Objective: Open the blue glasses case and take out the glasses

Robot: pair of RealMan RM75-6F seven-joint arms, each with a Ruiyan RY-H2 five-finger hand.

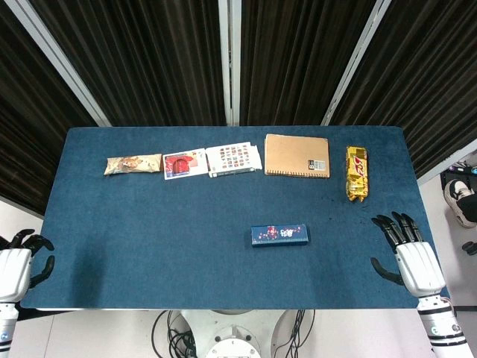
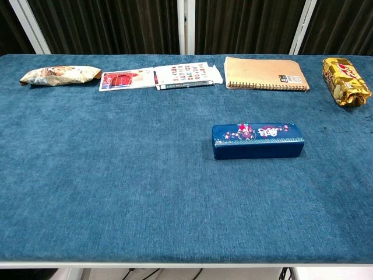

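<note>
Blue glasses case (image 2: 257, 140) shut, mid-tabletop (image 2: 116, 192), right of centre. Both hands parked at near corners, left hand (image 1: 16, 265) and right hand (image 1: 411, 257), fingers partly open, holding nothing. Opening not started; next, probably reach right, steady case, lift lid.

Whatever lay inside the closed blue rectangular glasses case (image 1: 279, 235) was hidden, and the small print on its decorated lid was too fine to read in either view. The left robot hand (image 1: 16, 267), white with black fingers, was cut off by the head view's left edge and did not appear in the chest view; the right robot hand (image 1: 411, 257) likewise appeared only from the head. In the chest view the crinkled gold snack packet (image 2: 345, 80) sat at the right border, and the blue felt-covered bench (image 2: 116, 192) ran past both side edges. The label on the brown spiral-bound notebook (image 1: 297, 155) was too small to make out.
</note>
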